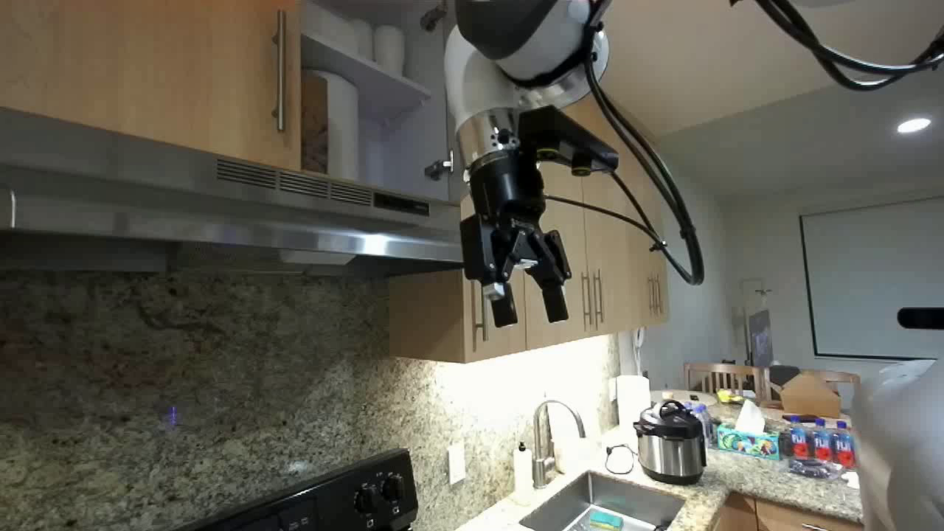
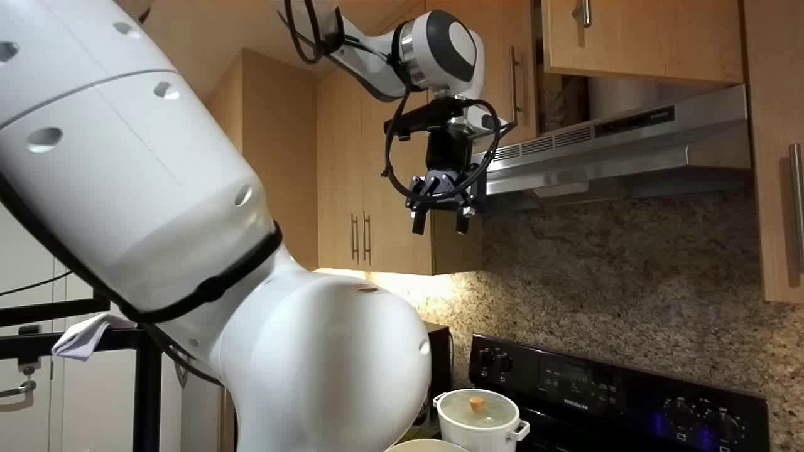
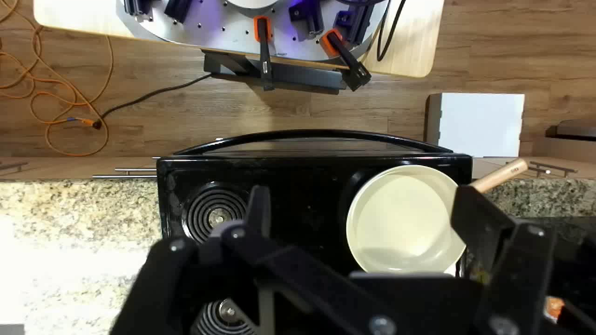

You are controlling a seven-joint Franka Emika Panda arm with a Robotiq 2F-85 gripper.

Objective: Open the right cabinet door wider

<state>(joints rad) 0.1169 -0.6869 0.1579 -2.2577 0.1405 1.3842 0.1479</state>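
flat light honey-wood right cabinet door (image 2: pixel 628 41) stood ajar, upper right of the frame in an exterior view | black two-finger metal tool (image 1: pixel 529 313) hung with fingers spread, holding nothing | widening seemingly remained undone

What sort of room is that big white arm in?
A kitchen, perhaps in someone's home. What shows it: a black stove, a metal hood above it, and a sink.
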